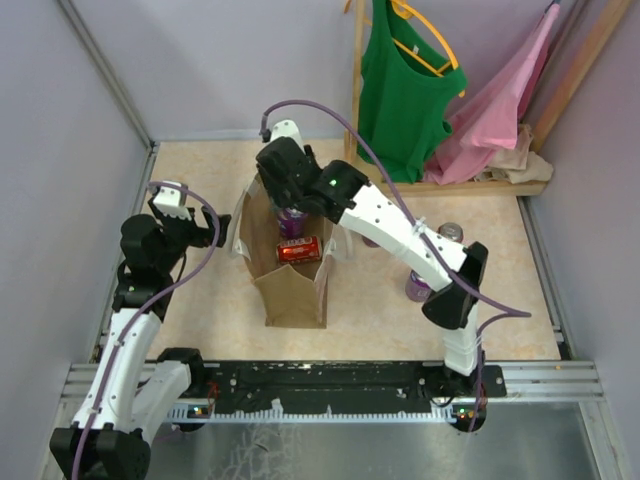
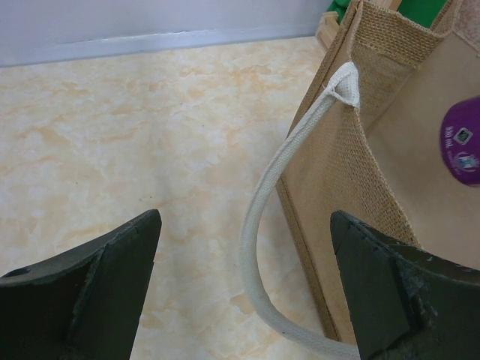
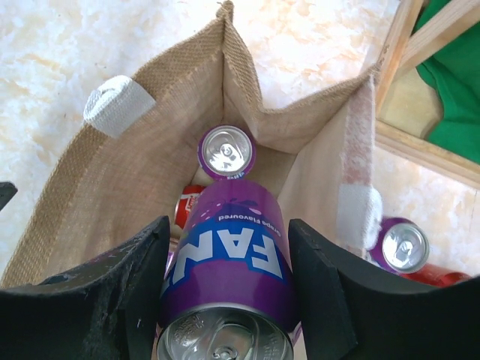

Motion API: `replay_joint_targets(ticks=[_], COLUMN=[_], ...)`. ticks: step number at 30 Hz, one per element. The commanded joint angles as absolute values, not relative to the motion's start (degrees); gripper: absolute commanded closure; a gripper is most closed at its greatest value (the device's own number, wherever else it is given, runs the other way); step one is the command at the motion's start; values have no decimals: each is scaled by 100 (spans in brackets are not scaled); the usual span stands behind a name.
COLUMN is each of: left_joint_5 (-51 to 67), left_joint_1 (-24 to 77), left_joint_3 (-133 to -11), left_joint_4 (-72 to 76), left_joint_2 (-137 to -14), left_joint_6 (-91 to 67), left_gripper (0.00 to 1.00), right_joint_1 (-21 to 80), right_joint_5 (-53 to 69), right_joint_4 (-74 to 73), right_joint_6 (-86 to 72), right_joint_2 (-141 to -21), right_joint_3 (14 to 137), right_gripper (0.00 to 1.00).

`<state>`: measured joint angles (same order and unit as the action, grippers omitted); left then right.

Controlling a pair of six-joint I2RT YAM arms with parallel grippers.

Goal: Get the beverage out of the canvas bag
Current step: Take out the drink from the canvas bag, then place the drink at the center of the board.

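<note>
The canvas bag (image 1: 292, 292) stands open in the middle of the table. My right gripper (image 3: 230, 225) is shut on a purple Fanta can (image 3: 232, 259), the beverage, and holds it over the bag's mouth (image 3: 135, 172). Deeper in the bag lie another purple can (image 3: 226, 151) and a red can (image 3: 187, 210). From above, the right gripper (image 1: 285, 195) hangs over the bag's far end, with the red can (image 1: 299, 249) showing inside. My left gripper (image 2: 245, 217) is open at the bag's left side. The pale strap handle (image 2: 259, 225) loops between its fingers, and it holds nothing.
A purple can (image 3: 403, 246) and a red one (image 3: 442, 277) stand on the table right of the bag. A wooden rack (image 1: 357, 90) at the back right carries a green top (image 1: 400, 90) and a pink garment (image 1: 500, 100). Grey walls enclose the table.
</note>
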<state>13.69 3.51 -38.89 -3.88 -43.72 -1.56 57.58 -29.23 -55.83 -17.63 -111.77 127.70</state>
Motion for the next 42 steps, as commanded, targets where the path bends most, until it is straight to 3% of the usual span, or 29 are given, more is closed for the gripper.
replay_joint_targets(ticks=[1, 14, 21, 30, 42], left_joint_5=[1468, 1501, 1550, 1585, 1619], left_joint_1=[369, 366, 367, 370, 374], left_joint_3=[-3832, -3832, -3862, -3893, -3902], left_joint_4=[-219, -189, -174, -186, -230], left_joint_2=[-4342, -4351, -4404, -4452, -4417], left_joint_6=[-210, -233, -240, -202, -193], left_gripper=[0, 0, 0, 0, 0], right_joint_1=[5757, 5767, 5685, 5115, 4966], right_joint_5=[-3241, -4371, -5243, -4582, -3394], right_joint_4=[-4347, -2737, -3500, -5531, -4975], right_joint_6=[-1665, -1231, -1422, -3117, -4305], right_joint_2=[-9999, -8603, -8486, -8320, -7573], right_joint_3=[12440, 10984, 11009, 10351, 7546], right_gripper=[100, 100, 100, 100, 100])
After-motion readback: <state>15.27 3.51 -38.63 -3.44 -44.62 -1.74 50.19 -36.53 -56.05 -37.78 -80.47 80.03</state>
